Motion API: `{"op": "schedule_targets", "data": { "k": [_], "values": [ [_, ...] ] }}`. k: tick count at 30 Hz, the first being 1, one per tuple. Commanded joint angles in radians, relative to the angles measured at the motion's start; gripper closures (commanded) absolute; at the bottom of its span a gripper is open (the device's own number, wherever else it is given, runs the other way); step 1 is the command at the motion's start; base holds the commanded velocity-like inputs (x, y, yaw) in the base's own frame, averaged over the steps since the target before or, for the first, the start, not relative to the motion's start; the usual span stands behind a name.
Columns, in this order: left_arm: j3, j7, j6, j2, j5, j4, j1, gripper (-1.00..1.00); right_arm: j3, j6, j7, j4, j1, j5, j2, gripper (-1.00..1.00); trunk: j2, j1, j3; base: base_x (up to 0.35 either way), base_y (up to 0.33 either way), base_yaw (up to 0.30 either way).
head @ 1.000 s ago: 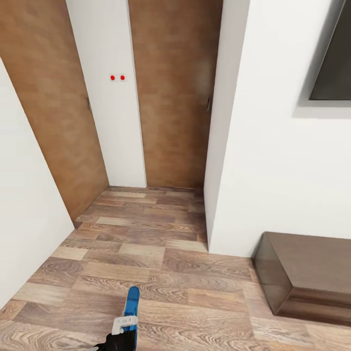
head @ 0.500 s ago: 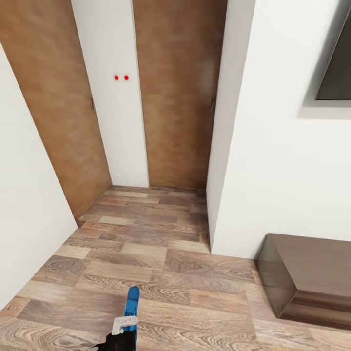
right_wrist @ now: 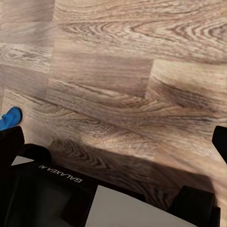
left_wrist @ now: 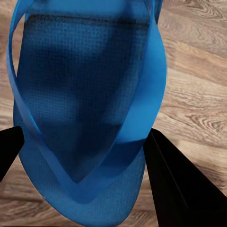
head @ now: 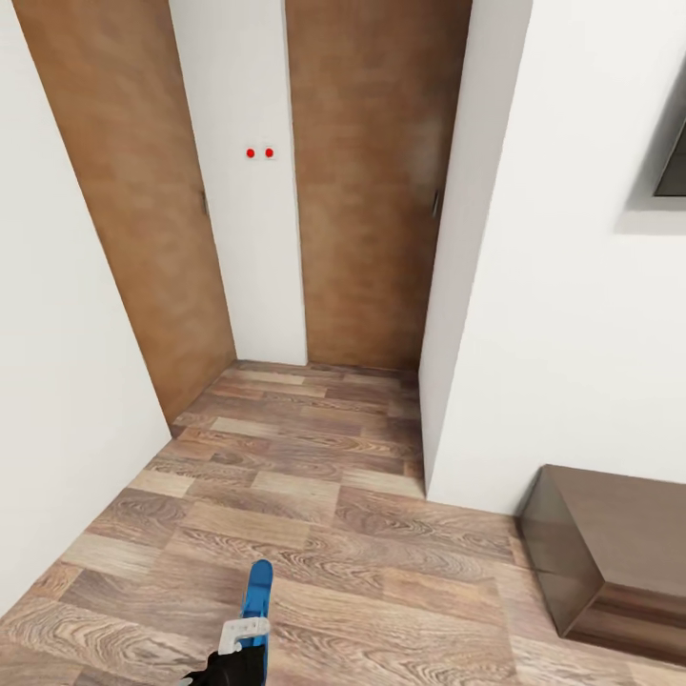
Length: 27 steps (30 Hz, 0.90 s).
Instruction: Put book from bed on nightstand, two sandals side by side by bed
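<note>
Fingers (left_wrist: pixel 182 189) of the left gripper (head: pixel 240 657) flank a bright blue sandal (left_wrist: pixel 85 109) on either side, clenched on its sole, carrying it above the wood-plank floor (head: pixel 362 514); the right gripper's dark fingers (right_wrist: pixel 9 142) stand wide apart over bare planks, grasping nothing; ahead, two brown wooden doors (head: pixel 372 181) meet white walls (head: pixel 553 314); a dark brown low cabinet (head: pixel 619 553) sits to the right.
</note>
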Motion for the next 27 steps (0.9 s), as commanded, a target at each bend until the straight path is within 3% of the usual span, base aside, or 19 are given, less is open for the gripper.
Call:
{"op": "schedule_targets", "data": {
  "k": [1,27],
  "values": [
    [0.008,-0.008,0.005,-0.001,0.006,0.000,-0.001,1.00,-0.004,0.002,0.004,0.001,0.000,-0.002,0.000,-1.00,0.000,0.000,-0.001,0.000,0.000,0.208],
    [0.008,-0.008,0.005,-0.001,0.006,0.000,-0.001,1.00,-0.005,0.004,0.002,0.001,0.000,-0.002,-0.002,-1.00,0.000,0.000,-0.015,0.000,0.000,0.265]
  ]
}}
